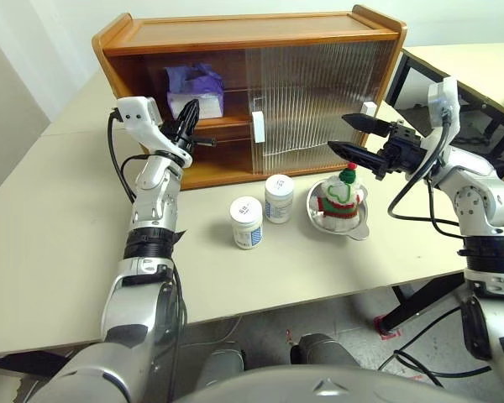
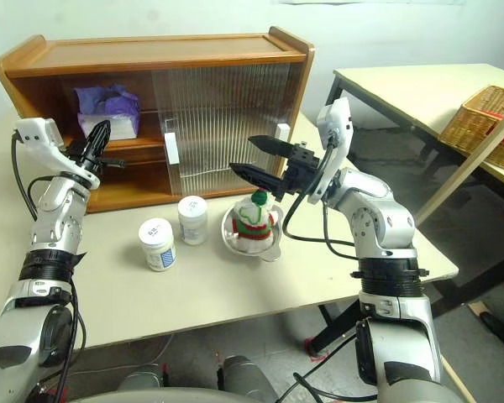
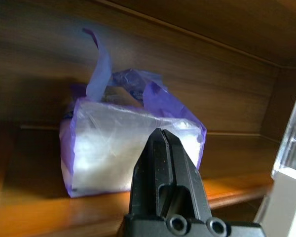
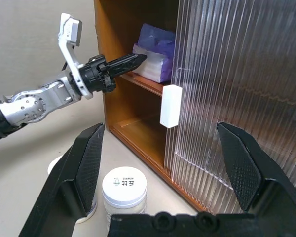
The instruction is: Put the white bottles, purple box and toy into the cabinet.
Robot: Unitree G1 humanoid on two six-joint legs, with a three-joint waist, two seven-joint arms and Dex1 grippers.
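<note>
Purple box: I see the purple box (image 1: 194, 91) already on the upper shelf of the cabinet (image 1: 235, 40), at its open left end. It is a soft lilac and white pack with crinkled film and a loose flap standing up from the top.

Left gripper: my left gripper (image 1: 185, 128) has its two black fingers pressed together with nothing between them. It sits at the shelf opening, tips pointed at the pack. From the left wrist view the tips look just short of the film, though I cannot tell for sure whether they touch it. My guess is the clenched tips serve as a blunt pusher to seat the pack deeper.

Right gripper: my right gripper (image 2: 262, 159) hangs with its fingers spread wide and empty, above the toy (image 2: 253, 217) and in front of the ribbed door. I judge it is parked there, ready for the next pick.

White bottles: the two white bottles (image 1: 262, 210) stand upright on the table (image 1: 59, 218) in front of the cabinet, side by side and slightly apart. They are short smooth plastic jars with wide screw caps and pale printed labels.

Toy: a small plush figure with a green bobble hat and a red-and-green scarf, sitting in a round steel bowl (image 1: 359, 225) to the right of the bottles.

Cabinet: orange-brown wood; ribbed translucent sliding doors with a white block handle (image 1: 258, 127) cover the middle and right, which is why loading goes through the left gap.
</note>
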